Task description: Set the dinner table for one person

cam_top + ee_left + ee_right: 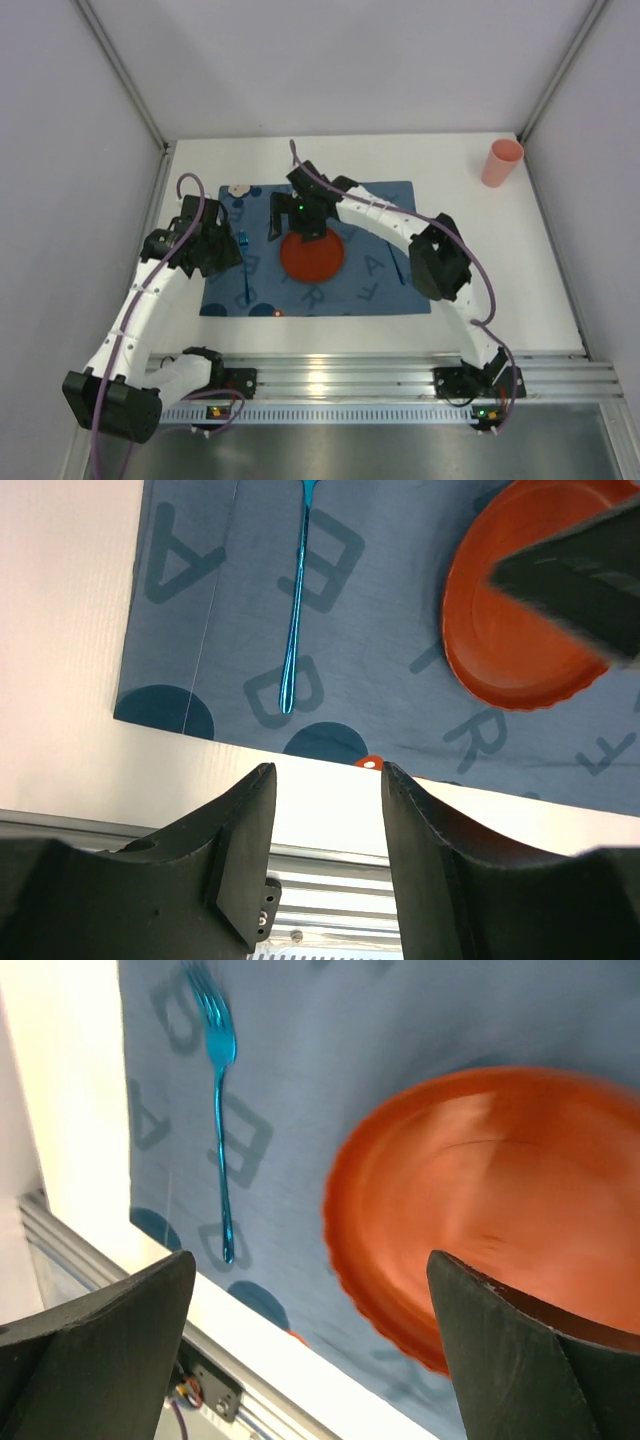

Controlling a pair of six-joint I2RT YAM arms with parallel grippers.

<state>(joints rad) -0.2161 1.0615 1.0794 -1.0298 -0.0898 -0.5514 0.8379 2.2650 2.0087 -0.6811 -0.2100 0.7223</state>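
Note:
The white dinner table carries a dark blue letter-printed placemat. An orange-red plate lies on the middle of the mat. A shiny blue fork lies on the mat left of the plate, and it also shows in the right wrist view. My right gripper hovers over the plate's far-left part, jaws wide open and empty. My left gripper hovers over the mat's front left edge near the fork, open and empty.
A pink cup stands upright at the far right corner. A thin blue utensil lies on the mat right of the plate. A white figure is printed on the mat's far left corner. The aluminium rail runs along the near edge.

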